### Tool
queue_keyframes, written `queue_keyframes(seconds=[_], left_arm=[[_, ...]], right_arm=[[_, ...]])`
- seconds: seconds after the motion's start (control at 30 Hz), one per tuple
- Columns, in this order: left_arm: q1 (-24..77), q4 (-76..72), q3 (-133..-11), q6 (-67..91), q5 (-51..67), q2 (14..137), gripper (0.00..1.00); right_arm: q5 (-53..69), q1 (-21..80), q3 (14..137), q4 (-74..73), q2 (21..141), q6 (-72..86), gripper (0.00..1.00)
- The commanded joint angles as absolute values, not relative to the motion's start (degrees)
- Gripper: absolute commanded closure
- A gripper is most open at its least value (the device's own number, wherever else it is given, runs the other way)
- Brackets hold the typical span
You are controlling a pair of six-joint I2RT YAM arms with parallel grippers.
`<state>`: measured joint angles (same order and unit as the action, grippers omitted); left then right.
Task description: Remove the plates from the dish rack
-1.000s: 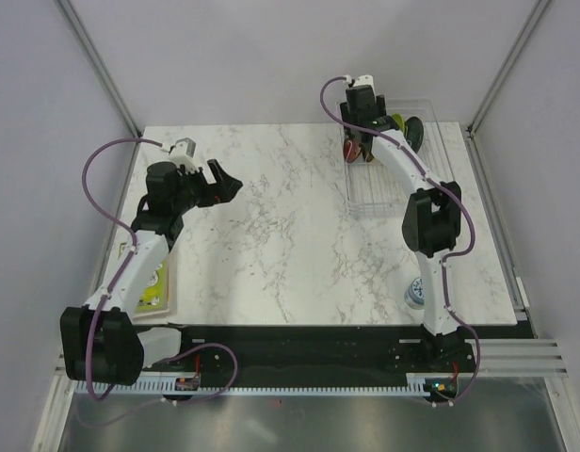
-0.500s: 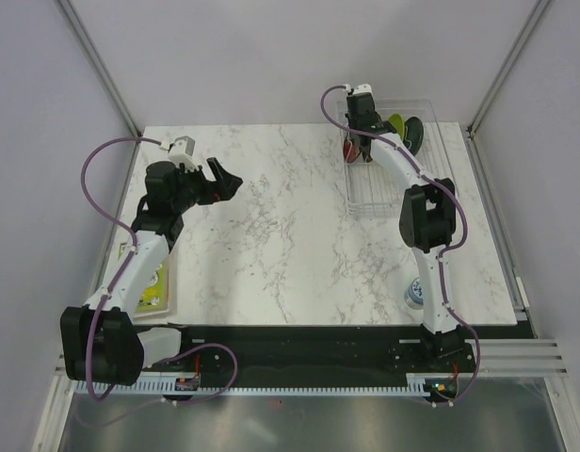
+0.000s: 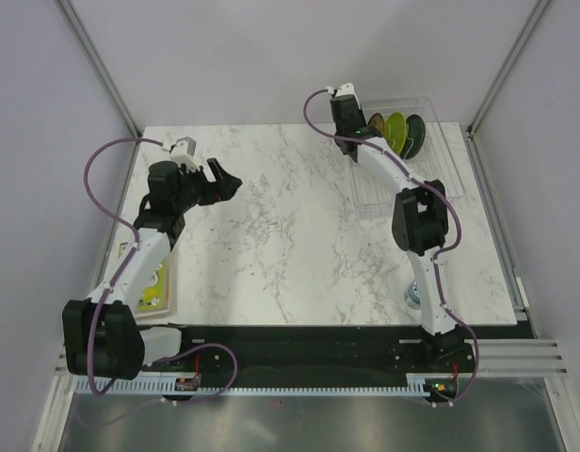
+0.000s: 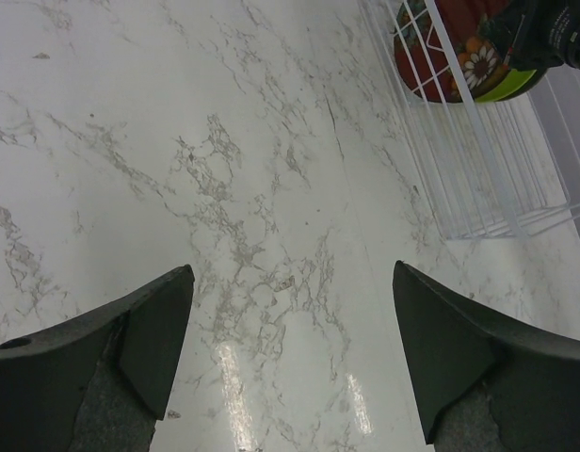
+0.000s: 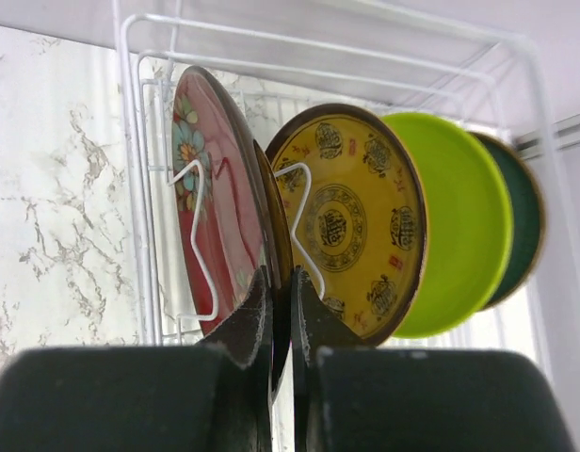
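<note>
Several plates stand on edge in the dish rack [image 5: 130,141] at the far right of the table. From left to right they are a dark red floral plate [image 5: 210,202], a yellow patterned one [image 5: 351,221], a lime green one [image 5: 459,221] and a dark teal one [image 5: 516,217]. My right gripper [image 5: 281,282] is shut on the lower rim of the red plate. From above, the right gripper [image 3: 346,127] sits at the rack's [image 3: 403,165] left end. My left gripper [image 4: 290,282] hangs open over bare marble, well left of the rack [image 4: 478,179]; its view shows the red plate [image 4: 450,56].
A flat green-yellow rectangular item [image 3: 156,282] lies at the table's left edge beside the left arm. A small blue-and-white cup [image 3: 414,295] stands near the right arm's base. The marble table [image 3: 281,235] lies bare between the arms.
The right gripper's jaws have closed onto the red plate's rim, and that wrist has shifted left. The left gripper has barely moved.
</note>
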<state>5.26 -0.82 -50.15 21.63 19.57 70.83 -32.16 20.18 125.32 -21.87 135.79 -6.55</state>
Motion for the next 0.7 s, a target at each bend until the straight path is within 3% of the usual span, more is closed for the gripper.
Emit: queue_keyframes(seconds=[0.0,0.07,0.13,0.4,0.67], left_arm=[[5.19,-1.76,-51.06,24.34,17.32,71.80,0.09],[5.19,1.47,-52.55,24.96,16.00,72.77,0.08],[5.19,6.23,-55.10,24.18,16.78,73.82,0.00],[5.01,4.83,-53.62,25.93,21.18,74.27,0.00],[0.20,1.51,-48.71,30.05,22.75,73.65,0.00]], right_arm=[[-47.71,24.86,124.89,-9.94,127.54,-16.69,1.00],[-51.14,25.57,124.10,-6.69,126.57,-19.06,1.00],[-53.78,26.19,123.40,-5.45,124.37,-19.60,1.00],[-50.64,28.12,115.07,-13.15,109.81,-11.97,1.00],[-17.12,28.48,99.95,-22.15,94.76,8.77,0.93]])
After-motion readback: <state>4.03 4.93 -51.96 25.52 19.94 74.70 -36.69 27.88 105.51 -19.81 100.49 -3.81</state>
